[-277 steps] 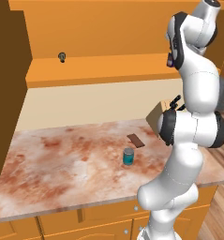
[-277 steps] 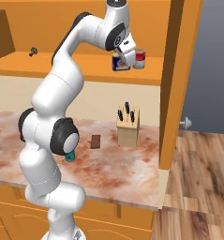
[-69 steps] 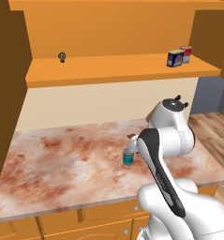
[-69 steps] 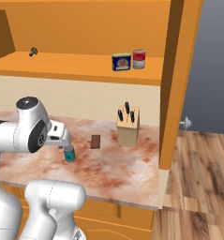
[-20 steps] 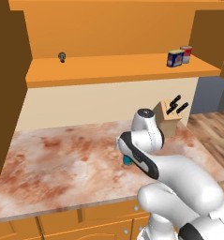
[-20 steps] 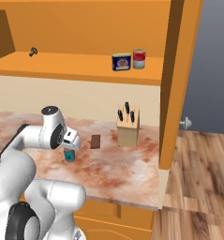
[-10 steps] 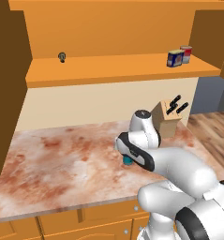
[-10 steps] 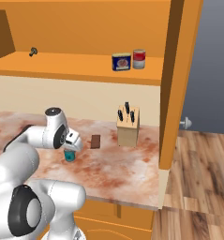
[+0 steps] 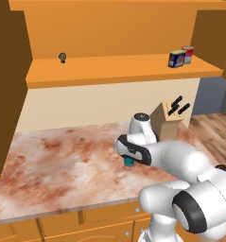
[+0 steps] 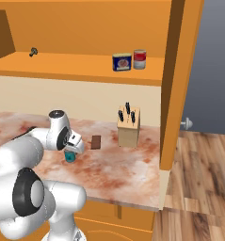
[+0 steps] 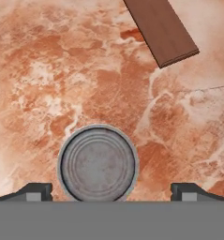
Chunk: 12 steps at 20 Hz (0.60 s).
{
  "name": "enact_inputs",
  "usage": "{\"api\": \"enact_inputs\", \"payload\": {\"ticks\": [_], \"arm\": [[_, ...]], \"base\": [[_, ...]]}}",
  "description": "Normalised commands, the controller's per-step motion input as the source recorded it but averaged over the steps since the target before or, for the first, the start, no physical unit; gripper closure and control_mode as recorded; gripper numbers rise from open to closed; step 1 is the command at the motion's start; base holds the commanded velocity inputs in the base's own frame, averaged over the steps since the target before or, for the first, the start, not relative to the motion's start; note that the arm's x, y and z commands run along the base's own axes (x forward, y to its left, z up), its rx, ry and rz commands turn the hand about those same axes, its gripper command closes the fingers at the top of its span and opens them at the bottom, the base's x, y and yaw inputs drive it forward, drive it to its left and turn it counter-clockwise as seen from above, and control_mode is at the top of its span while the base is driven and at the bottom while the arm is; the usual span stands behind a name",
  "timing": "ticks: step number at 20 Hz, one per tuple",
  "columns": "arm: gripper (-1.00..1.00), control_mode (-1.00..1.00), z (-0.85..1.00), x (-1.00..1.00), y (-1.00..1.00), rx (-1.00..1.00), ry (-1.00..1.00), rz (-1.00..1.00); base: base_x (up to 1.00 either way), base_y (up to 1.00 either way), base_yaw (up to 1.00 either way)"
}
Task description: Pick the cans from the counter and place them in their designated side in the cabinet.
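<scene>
Half-hidden teal can (image 9: 129,162) beneath fingers (image 11: 36,191)

three cans (image 10: 123,61), one knife block (image 10: 128,125), one brown slab (image 11: 161,29)

We see the reddish-brown and cream marbled stone counter (image 9: 53,165) carrying a small teal can with a silver top (image 11: 98,162), upright near its middle, a flat dark brown wooden block (image 10: 95,141) just beyond it, and a light wooden knife block with black handles (image 10: 128,126) farther right, near the back wall.
</scene>
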Motion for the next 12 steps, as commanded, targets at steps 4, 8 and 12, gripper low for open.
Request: {"api": "enact_inputs", "payload": {"ticks": [4,8,12], "arm": [[1.0,-1.0,-0.19,0.16,0.0,0.0,0.02,-0.03],[1.0,-1.0,-0.16,0.15,0.0,0.0,0.01,-0.03],[1.0,-1.0,-0.09,0.08,0.0,0.0,0.0,-0.02]], "base": [[0.0,0.0,0.0],[0.0,0.0,0.0],[0.0,0.0,0.0]]}}
